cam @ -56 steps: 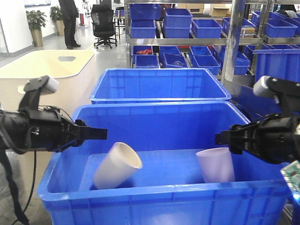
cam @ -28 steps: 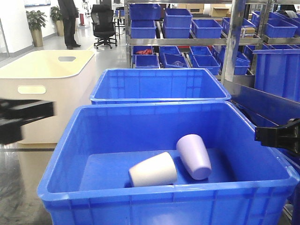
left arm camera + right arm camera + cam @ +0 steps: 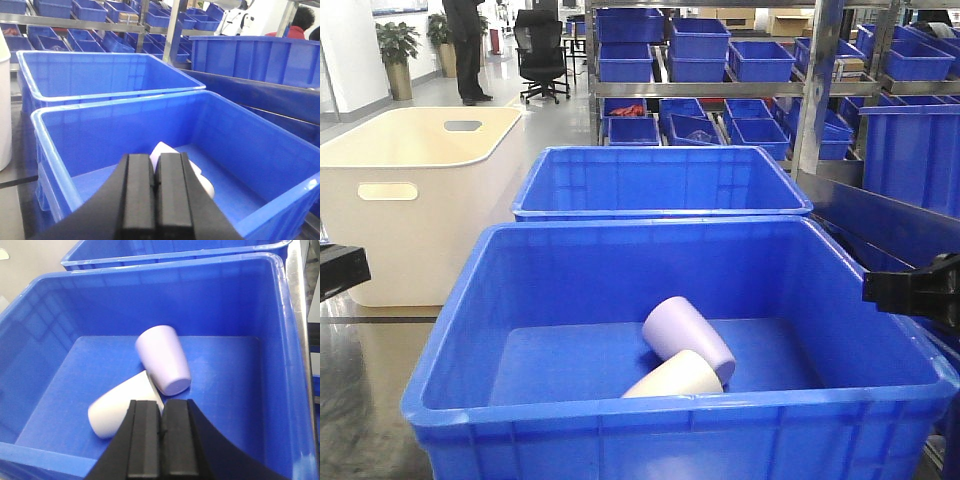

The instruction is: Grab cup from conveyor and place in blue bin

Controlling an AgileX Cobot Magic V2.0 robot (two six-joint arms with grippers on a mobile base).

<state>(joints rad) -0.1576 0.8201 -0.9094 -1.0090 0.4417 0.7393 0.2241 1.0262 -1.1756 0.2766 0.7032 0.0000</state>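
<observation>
Since both cups [image 3: 686, 336] rolled together, they lie touching.

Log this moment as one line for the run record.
blue bin: lavender cup and cream cup on their sides, touching | left gripper: shut, empty | right gripper: shut, empty | conveyor: not in view

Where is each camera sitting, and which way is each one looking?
Front view: on the robot's body, facing forward over the blue bin toward shelves; dark arm bits show at both edges.
Left wrist view: on the left arm, looking past the shut left gripper into the bin.
Right wrist view: on the right arm, looking down past the shut right gripper.
All three show the lilac cup touching the cream cup.
</observation>
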